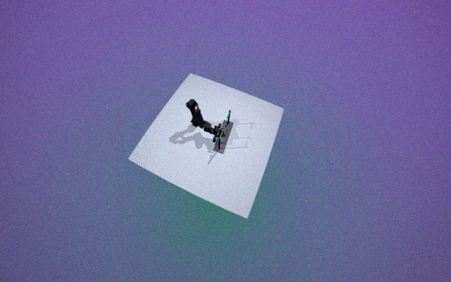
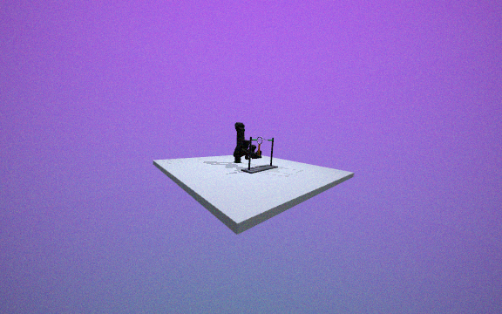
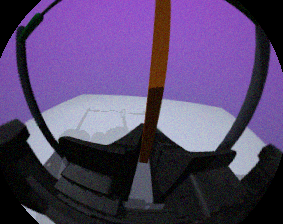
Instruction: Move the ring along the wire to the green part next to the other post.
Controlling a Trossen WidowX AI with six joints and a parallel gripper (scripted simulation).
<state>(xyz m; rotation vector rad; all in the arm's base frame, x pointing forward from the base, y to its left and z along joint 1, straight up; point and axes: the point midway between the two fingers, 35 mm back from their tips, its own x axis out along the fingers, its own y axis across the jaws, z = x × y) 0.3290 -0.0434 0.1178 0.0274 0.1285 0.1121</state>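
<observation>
Carrying ring along wire between posts, fingers clamped on orange handle below it; slight drift or tilt while sliding could make ring brush grey wire, clearance too small to read.

Slab: the slab bears the arm and the base plate.
Posts: left post and right post stand at opposite ends of the plate, before the arm.
Wire: the wire spans the post tops.
Ring: the ring is at the wire between the posts (contact too small to verify).
Handle: the handle is below the ring, its lower end between the gripper's fingers.
</observation>
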